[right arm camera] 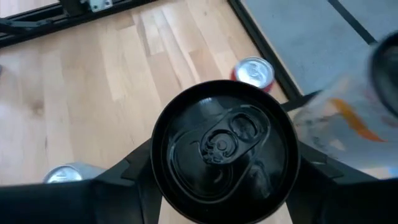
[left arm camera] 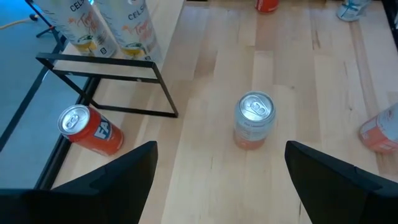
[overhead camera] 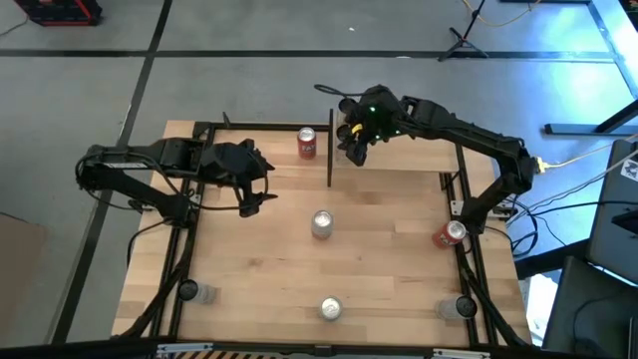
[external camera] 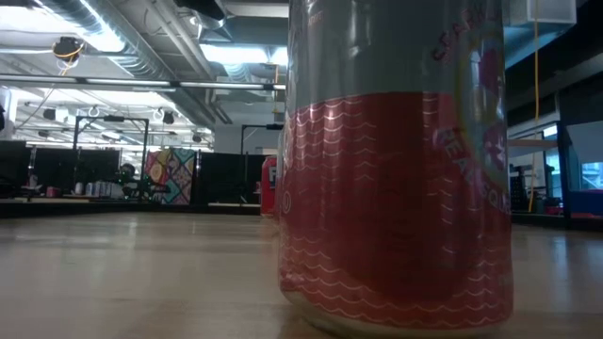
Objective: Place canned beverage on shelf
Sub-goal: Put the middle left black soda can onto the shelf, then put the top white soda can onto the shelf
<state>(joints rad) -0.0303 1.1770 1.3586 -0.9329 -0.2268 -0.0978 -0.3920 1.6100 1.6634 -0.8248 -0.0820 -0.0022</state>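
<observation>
My right gripper [overhead camera: 354,135] is shut on a black-topped white can [right arm camera: 224,149] at the table's far middle, beside the shelf's thin black frame [left arm camera: 106,84]. Another white can stands by the frame's far side. It shows as a blur [right arm camera: 354,118] just beside the held can. A red can [overhead camera: 307,143] stands upright on the table next to the shelf. My left gripper [overhead camera: 261,194] hangs open above the table's left half, with nothing between its fingers. My right gripper pinches the black-topped can between its two fingers [right arm camera: 127,180], one on each side of the can's wall [right arm camera: 155,180] just below the top rim. The fingers slant down from the table's right side. The can stands upright, tab end up; its bottom is hidden.
A silver-topped can [overhead camera: 321,223] stands mid-table, and another [overhead camera: 331,309] at the near edge fills the low view [external camera: 396,169]. A red can [overhead camera: 449,234] stands at the right edge. Black-topped white cans stand at the near corners.
</observation>
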